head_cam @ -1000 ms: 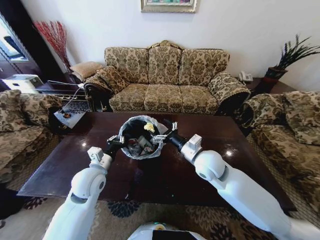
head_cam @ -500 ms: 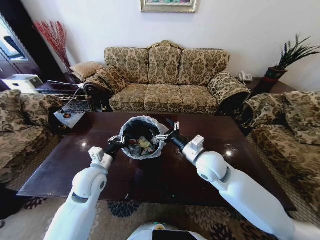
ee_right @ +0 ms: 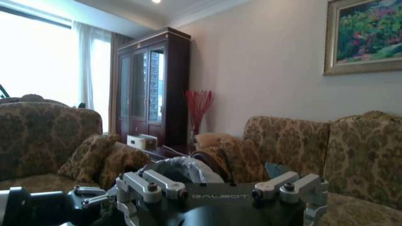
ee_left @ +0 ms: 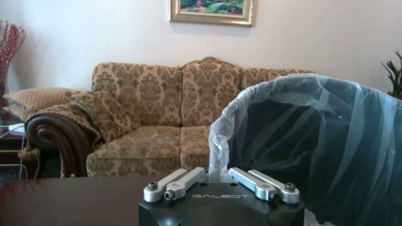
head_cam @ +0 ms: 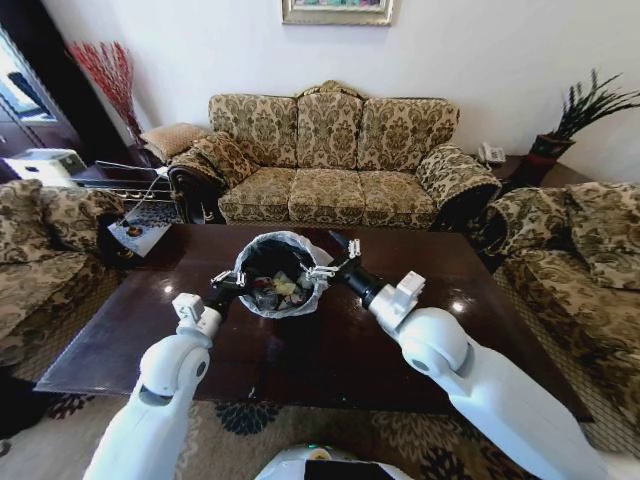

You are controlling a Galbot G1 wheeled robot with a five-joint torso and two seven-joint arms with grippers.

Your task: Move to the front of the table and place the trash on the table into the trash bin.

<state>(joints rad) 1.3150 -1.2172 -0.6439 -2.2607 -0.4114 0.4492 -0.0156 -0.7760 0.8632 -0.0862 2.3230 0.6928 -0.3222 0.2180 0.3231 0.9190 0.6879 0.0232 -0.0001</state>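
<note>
The trash bin [head_cam: 272,262], black with a translucent liner, stands on the dark glossy table [head_cam: 400,330] between my two arms. Trash [head_cam: 276,290] lies inside it: crumpled wrappers and a yellowish scrap. My left gripper [head_cam: 226,285] is at the bin's left rim, shut on the liner edge. In the left wrist view the liner [ee_left: 301,136] rises right past its converged fingers [ee_left: 182,181]. My right gripper [head_cam: 334,259] hovers open at the bin's right rim with nothing in it. The right wrist view shows the liner [ee_right: 185,168] just beyond its spread fingers [ee_right: 143,181].
A patterned sofa [head_cam: 330,170] runs behind the table. Armchairs flank it on the left [head_cam: 40,250] and the right [head_cam: 580,240]. A side table with papers [head_cam: 140,235] sits at the far left, a potted plant [head_cam: 590,110] at the far right.
The yellowish scrap that hung by my right gripper over the bin now lies inside it. The right gripper has drawn slightly away over the far right rim. The left gripper stays on the rim.
</note>
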